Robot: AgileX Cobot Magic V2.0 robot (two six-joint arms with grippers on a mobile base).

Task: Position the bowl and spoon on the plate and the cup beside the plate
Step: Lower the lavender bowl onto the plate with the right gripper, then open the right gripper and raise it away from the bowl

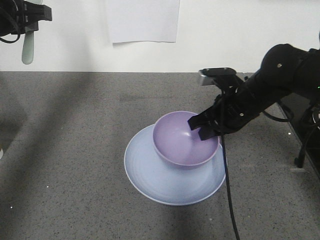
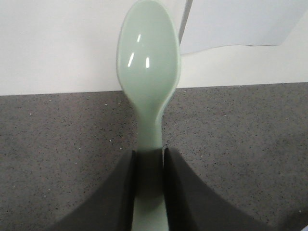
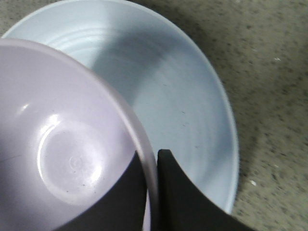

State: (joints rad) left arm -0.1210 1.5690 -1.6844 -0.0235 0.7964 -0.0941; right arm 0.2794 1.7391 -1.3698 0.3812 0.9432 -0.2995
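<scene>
Bowl [image 1: 182, 137] rim pinched by R claw [image 3: 151, 158] over plate [image 1: 160, 182]; L claw [image 2: 150, 154] pinches spoon [image 2: 149, 62] handle.

One bowl, one plate, one spoon, two tools.
In view are one lavender bowl [image 1: 180, 137], one pale blue plate [image 1: 155, 182] and one mint-green spoon [image 2: 148, 72]. There are two black tools, the left tool [image 2: 150, 155] and the right tool [image 1: 201, 129], plus one white paper sheet [image 1: 144, 20] and one grey table [image 1: 70, 150].
</scene>
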